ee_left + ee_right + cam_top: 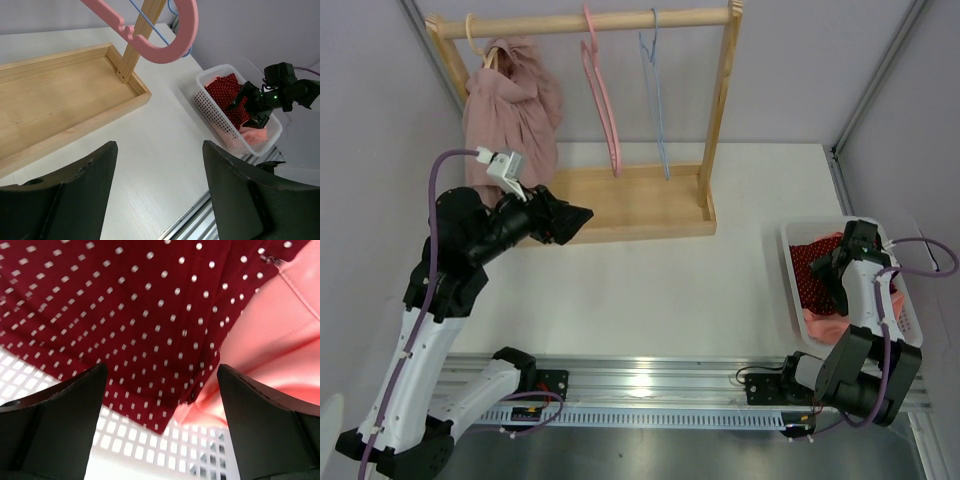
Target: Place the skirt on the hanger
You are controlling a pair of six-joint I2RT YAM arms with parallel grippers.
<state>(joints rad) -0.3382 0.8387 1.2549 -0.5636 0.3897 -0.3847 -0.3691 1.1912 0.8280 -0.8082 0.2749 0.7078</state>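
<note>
A dark red skirt with white dots [812,265] lies in the white basket [786,268] at the right, on a salmon pink garment [825,322]. Both also show in the right wrist view: the dotted skirt [125,310] and the pink garment [280,335]. My right gripper [833,272] is open just above the skirt, holding nothing [160,405]. A pink hanger [600,95] and a blue hanger [655,90] hang empty on the wooden rack. My left gripper [582,218] is open and empty over the rack's tray [159,165].
The wooden rack [720,90] has a tray base [640,205] and a top rail. A dusty pink garment [510,105] hangs on a hanger at the rail's left end. The basket also shows in the left wrist view [215,125]. Grey walls close the sides.
</note>
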